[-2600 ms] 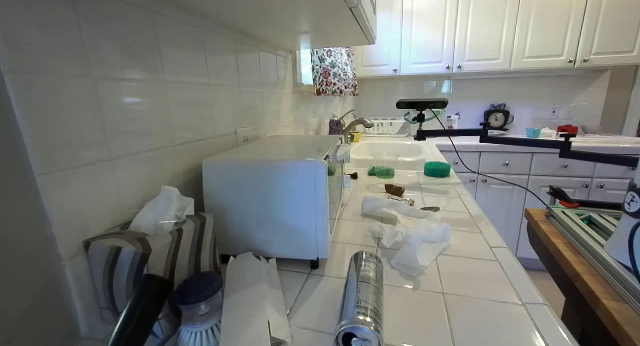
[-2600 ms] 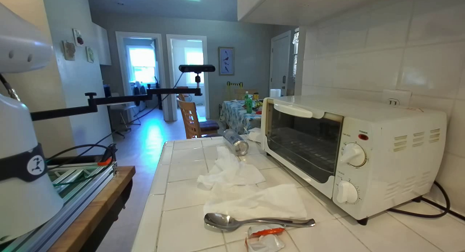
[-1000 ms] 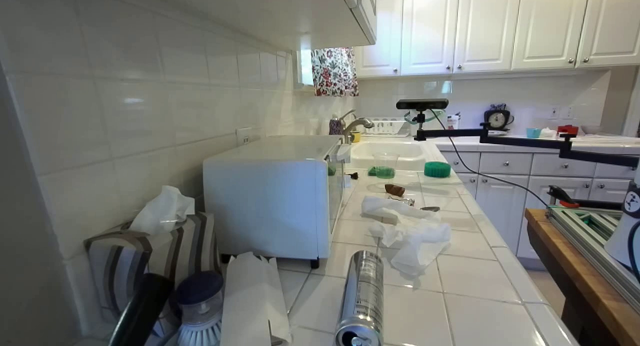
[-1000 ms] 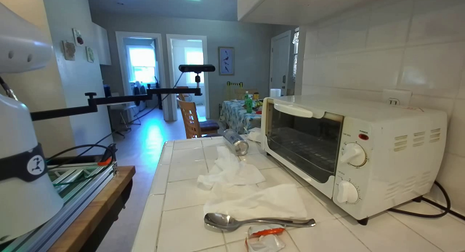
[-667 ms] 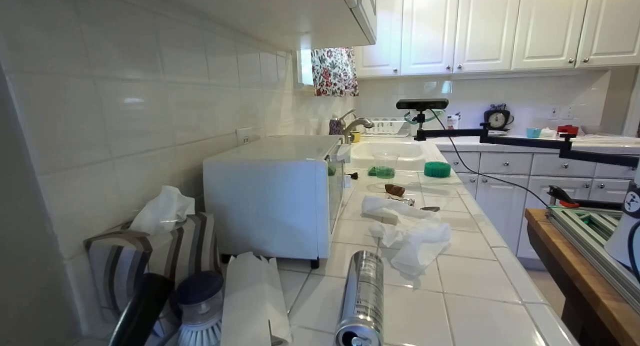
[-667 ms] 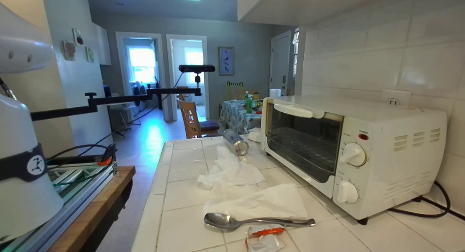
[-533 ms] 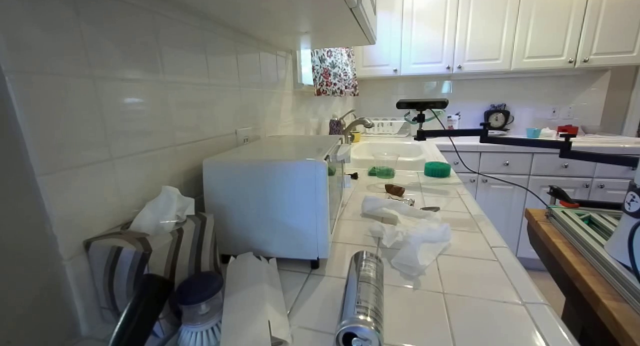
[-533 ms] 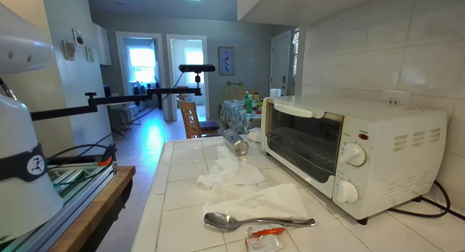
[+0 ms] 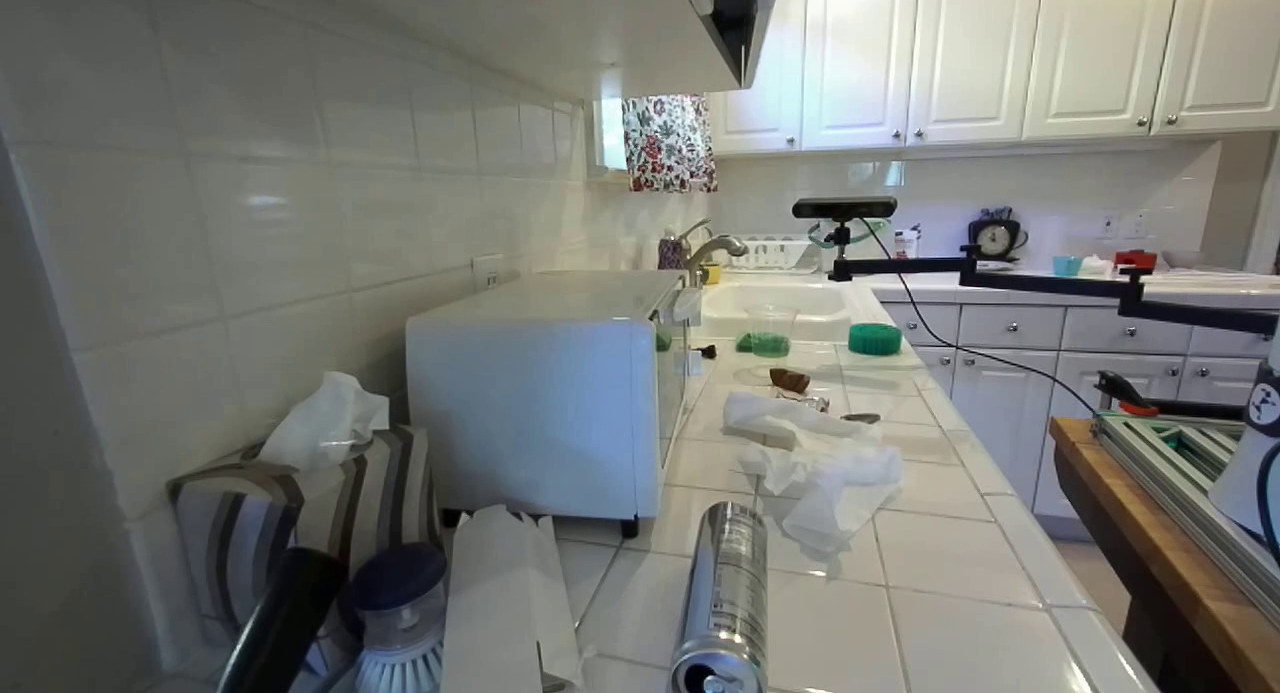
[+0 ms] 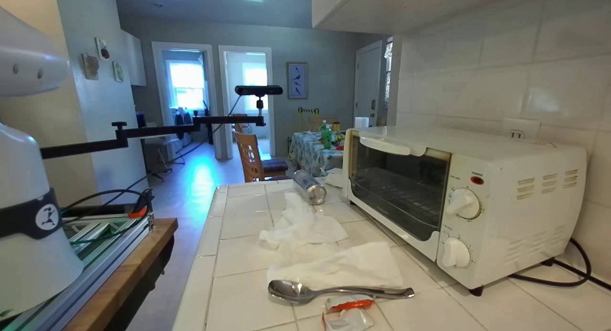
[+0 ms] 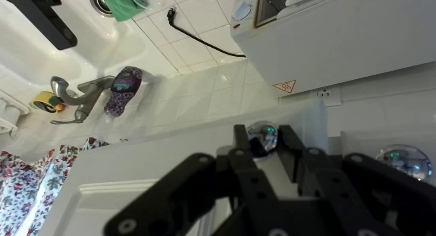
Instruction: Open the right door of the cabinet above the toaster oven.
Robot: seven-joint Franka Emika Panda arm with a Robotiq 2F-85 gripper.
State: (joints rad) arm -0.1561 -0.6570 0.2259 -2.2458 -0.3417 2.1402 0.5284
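Holding the round metal knob (image 11: 264, 139) of the right door (image 11: 153, 161), the gripper (image 11: 263, 132) has its fingers set narrowly apart, one against either side of the knob. The door stands slightly ajar, its edge standing off from the cabinet (image 9: 560, 33) in an exterior view; in both exterior views the cabinet hangs above the toaster oven (image 9: 530, 413), which stands on the tiled counter (image 9: 960, 543) by the wall (image 9: 270, 213). On that counter a can (image 9: 722, 593) lies on its side near the toaster oven, with crumpled paper (image 9: 840, 483) just beside it.
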